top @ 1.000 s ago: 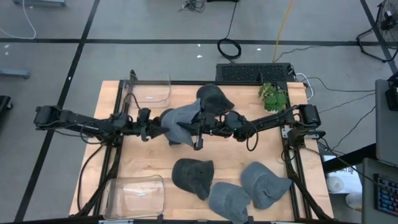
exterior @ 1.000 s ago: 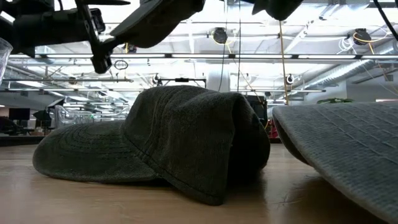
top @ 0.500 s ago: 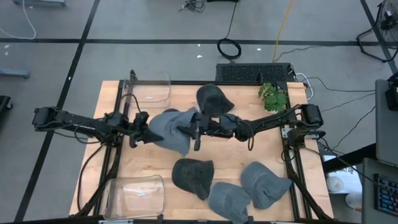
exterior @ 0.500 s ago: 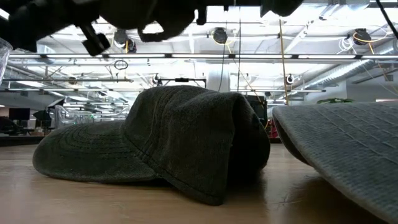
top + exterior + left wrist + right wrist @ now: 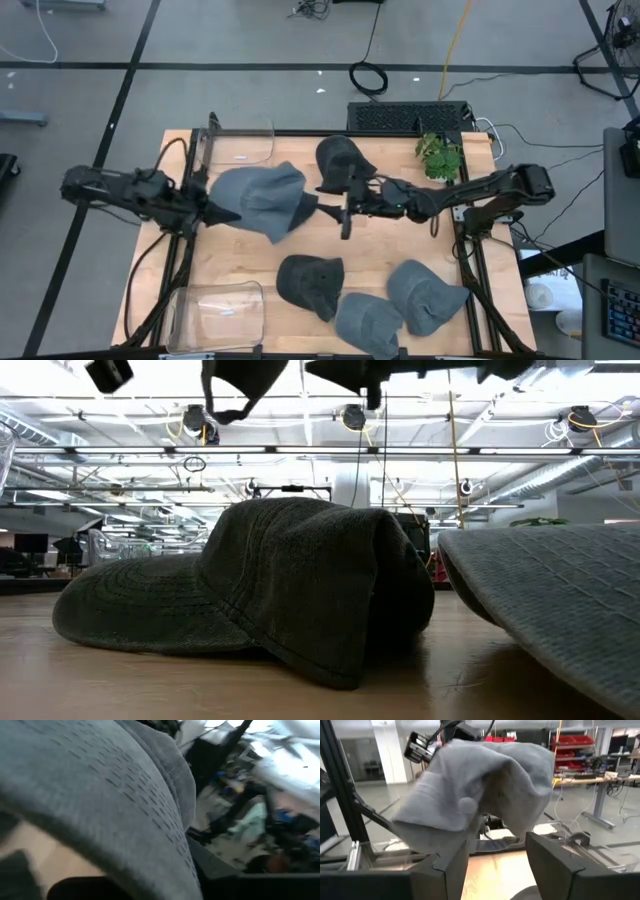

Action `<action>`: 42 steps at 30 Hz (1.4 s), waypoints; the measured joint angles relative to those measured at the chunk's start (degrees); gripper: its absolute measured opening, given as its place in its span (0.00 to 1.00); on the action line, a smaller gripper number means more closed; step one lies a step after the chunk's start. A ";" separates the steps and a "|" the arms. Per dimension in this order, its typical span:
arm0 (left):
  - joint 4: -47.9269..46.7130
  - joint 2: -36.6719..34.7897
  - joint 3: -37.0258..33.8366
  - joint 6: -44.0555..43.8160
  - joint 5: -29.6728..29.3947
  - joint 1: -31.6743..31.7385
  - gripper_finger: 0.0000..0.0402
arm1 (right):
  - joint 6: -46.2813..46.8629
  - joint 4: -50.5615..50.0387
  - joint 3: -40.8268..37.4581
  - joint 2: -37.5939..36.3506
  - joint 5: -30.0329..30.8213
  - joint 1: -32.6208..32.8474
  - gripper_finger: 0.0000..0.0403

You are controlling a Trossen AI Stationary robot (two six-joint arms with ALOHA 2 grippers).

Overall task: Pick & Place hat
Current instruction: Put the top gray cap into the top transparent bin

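Observation:
A light grey hat (image 5: 262, 198) hangs in the air over the table's far left part, with my left gripper (image 5: 208, 212) shut on its left edge. In the left wrist view the grey cloth (image 5: 100, 795) fills the left part of the picture. My right gripper (image 5: 345, 213) stands open just right of the hat and touches nothing. Its wrist view shows the hat (image 5: 475, 785) ahead of its spread fingers (image 5: 555, 865). My left gripper holds the hat by its left edge (image 5: 218, 207), coming at it level from the table's left. The fingers show in the high view, pinched shut on the cloth. The hat is lifted clear of the table and spreads out rightward from the gripper.
A dark hat (image 5: 341, 160) lies at the far middle and another dark hat (image 5: 311, 283) at the near middle. Two grey hats (image 5: 368, 322) (image 5: 426, 294) lie near right. Clear bins (image 5: 240, 146) (image 5: 219, 311) stand far left and near left. A plant (image 5: 439, 155) sits far right.
The hat has passed from my right gripper to my left. My left gripper has taken hold and carried it toward the table's left edge. My right gripper has let go and drawn back toward the right edge, clear of the hat.

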 joint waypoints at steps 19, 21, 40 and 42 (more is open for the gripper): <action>-36.39 -0.54 17.86 -0.97 -30.48 10.00 0.02 | 2.58 7.25 -8.05 -3.18 -0.15 0.00 0.45; -38.01 -0.26 19.03 0.05 -30.99 13.22 0.02 | 2.50 7.26 -8.05 -3.18 -0.17 0.00 0.45; -22.60 23.24 35.97 20.78 21.59 42.86 0.02 | 2.34 8.08 -8.05 -3.16 -0.26 -0.02 0.44; -23.32 27.71 39.50 21.61 27.65 46.15 0.02 | 2.34 8.09 -8.05 -3.16 -0.26 -0.01 0.43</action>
